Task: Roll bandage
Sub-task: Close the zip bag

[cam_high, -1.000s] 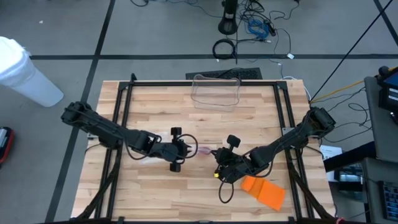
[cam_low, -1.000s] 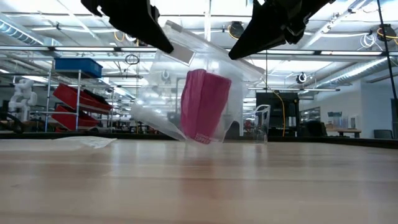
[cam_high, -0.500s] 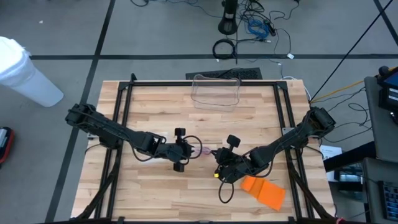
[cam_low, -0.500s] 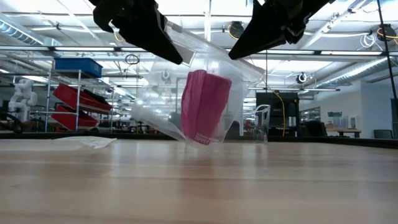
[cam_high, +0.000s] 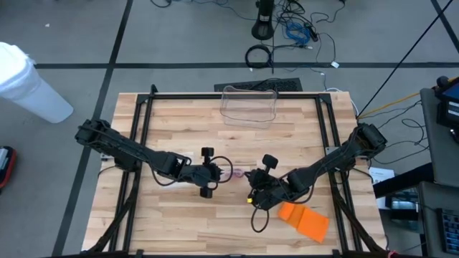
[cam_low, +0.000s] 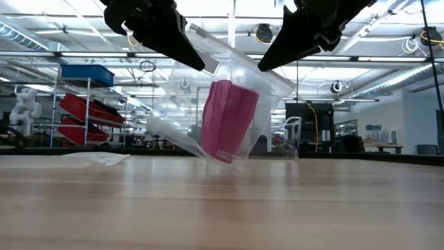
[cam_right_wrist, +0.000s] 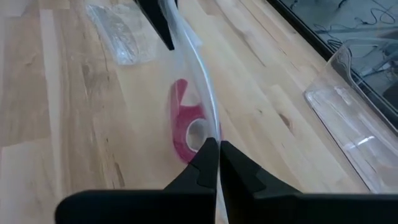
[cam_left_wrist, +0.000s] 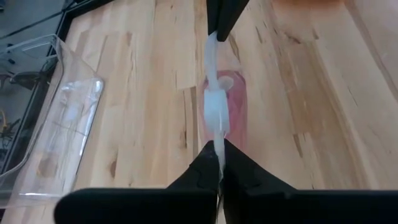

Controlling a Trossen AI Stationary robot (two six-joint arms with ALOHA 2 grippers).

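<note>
Since a second ago, the left hand (cam_low: 198,61) has slid toward the middle and pinched shut on one top edge of the clear plastic pouch (cam_low: 173,114); the right hand (cam_low: 267,61) grips the opposite edge, closed. Between them the pouch hangs above the wooden bench (cam_high: 179,115), the pink rolled bandage (cam_low: 227,119) inside it. The bandage is already rolled up: the hands are at the pouch's top edge. An orange packet (cam_high: 305,219) and a clear plastic bin (cam_high: 249,106) lie well apart, obstructing nothing.

Grey floor (cam_high: 179,43), cables (cam_high: 294,32) at 12 o'clock. Beyond table: ceiling strip lights (cam_low: 388,76), blue bin (cam_low: 87,73) on shelf at 9 o'clock.
</note>
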